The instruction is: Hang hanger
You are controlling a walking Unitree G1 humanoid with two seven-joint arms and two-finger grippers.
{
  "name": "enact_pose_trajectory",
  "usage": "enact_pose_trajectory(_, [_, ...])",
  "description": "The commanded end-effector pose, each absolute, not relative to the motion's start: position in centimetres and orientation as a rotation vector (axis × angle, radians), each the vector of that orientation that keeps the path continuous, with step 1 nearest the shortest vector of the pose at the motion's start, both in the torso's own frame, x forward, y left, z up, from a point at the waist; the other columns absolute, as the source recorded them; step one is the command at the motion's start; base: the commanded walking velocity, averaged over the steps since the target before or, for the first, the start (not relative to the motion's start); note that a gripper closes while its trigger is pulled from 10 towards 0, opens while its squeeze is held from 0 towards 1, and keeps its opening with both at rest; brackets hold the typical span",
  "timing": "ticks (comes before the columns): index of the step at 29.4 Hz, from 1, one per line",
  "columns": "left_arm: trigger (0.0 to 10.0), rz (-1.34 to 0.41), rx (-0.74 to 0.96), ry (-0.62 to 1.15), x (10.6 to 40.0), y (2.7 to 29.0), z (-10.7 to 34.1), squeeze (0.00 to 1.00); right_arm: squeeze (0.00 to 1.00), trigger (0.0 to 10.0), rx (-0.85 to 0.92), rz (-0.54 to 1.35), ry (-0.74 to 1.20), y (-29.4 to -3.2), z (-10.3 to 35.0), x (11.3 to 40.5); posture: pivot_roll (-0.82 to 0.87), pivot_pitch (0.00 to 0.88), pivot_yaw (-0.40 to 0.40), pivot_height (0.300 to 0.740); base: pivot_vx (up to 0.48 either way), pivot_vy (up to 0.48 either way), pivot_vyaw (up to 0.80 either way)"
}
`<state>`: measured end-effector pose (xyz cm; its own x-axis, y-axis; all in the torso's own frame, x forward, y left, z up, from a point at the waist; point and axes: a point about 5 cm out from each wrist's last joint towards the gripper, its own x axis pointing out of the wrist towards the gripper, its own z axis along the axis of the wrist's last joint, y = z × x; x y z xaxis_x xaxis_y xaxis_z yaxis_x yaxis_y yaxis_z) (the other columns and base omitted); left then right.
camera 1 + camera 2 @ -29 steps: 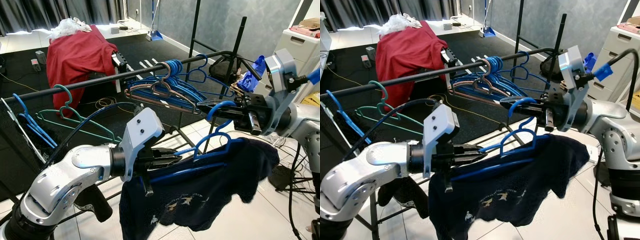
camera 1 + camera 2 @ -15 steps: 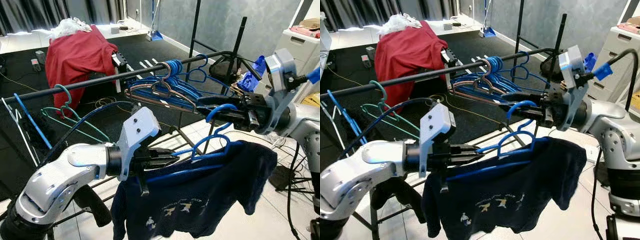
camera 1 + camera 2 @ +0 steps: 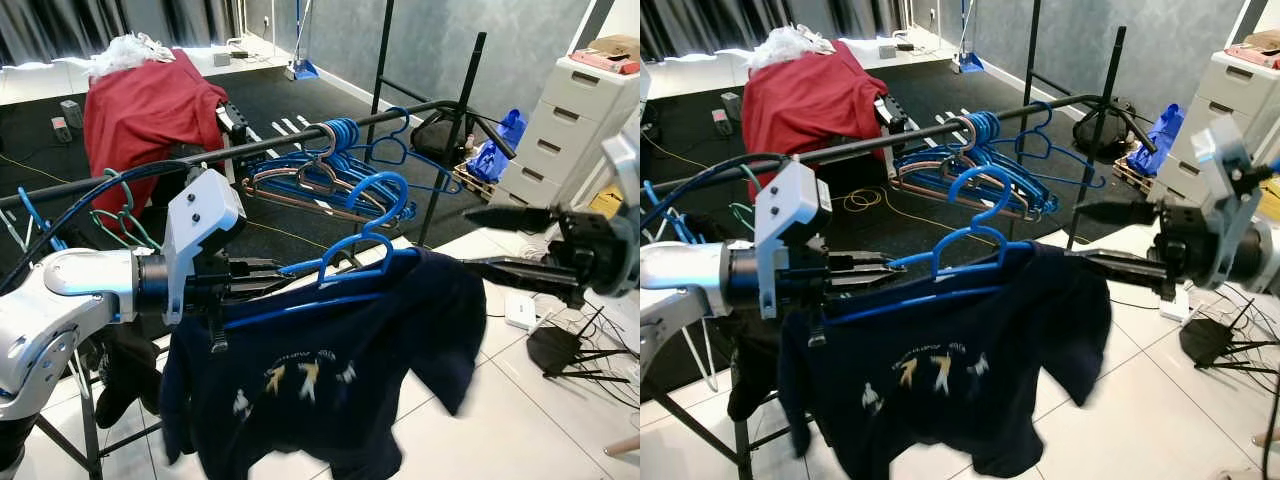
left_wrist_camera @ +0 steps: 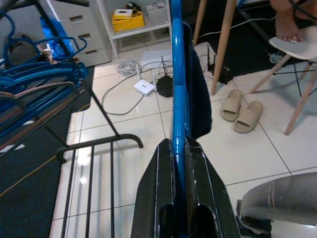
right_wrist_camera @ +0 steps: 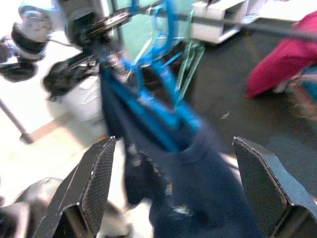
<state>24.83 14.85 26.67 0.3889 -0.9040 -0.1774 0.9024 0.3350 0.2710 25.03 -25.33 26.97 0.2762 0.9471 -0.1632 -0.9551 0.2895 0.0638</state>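
A blue hanger (image 3: pixel 352 262) carries a dark navy T-shirt (image 3: pixel 330 380). My left gripper (image 3: pixel 268 281) is shut on the hanger's left arm and holds it level; in the left wrist view the fingers (image 4: pixel 153 198) clamp the blue bar (image 4: pixel 177 89). The hook (image 3: pixel 384 196) stands upright on the near side of the black rail (image 3: pixel 270 148), apart from it. My right gripper (image 3: pixel 465 238) is open to the right of the shirt and holds nothing. Its fingers (image 5: pixel 94 183) are spread wide towards the blurred hanger and shirt (image 5: pixel 168 124).
A bunch of blue and brown hangers (image 3: pixel 340 165) hangs on the rail behind the hook, and teal ones (image 3: pixel 115 205) hang further left. A red cloth (image 3: pixel 140 100) lies draped beyond. White drawers (image 3: pixel 565 125) stand at the right. Cables and a power strip (image 3: pixel 520 310) lie on the tiled floor.
My right gripper has let go of the hanger's hook, opened and drawn back to the right. The left arm has carried the hanger and shirt leftwards. The camera has shifted too.
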Motion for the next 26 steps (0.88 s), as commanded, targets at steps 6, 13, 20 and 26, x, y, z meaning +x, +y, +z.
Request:
enact_pose_trajectory(6, [0.0,-1.216,0.356,-0.044,24.5,14.3,27.0,0.00,0.00,10.0,-0.063,1.297,0.208,-25.6,27.3,24.4,-0.07,0.000,-0.032,0.740,0.000,0.000,0.00])
enact_pose_trajectory(13, [0.0,-1.266,0.365,-0.059,24.1,14.4,27.4,0.00,0.00,10.0,-0.079,1.276,0.214,-26.4,27.6,24.5,-0.07,0.000,-0.032,0.740,0.000,0.000,0.00])
enact_pose_trajectory(20, [0.0,-1.352,0.346,-0.068,23.3,14.0,27.5,0.00,0.00,10.0,-0.048,1.255,0.182,-26.8,28.2,24.8,-0.07,0.000,-0.035,0.740,0.000,0.000,0.00])
enact_pose_trajectory(26, [0.0,-1.421,0.317,-0.082,22.5,13.6,27.9,0.00,0.00,10.0,-0.041,1.267,0.206,-26.4,27.5,24.9,-0.07,0.000,-0.035,0.740,0.000,0.000,0.00])
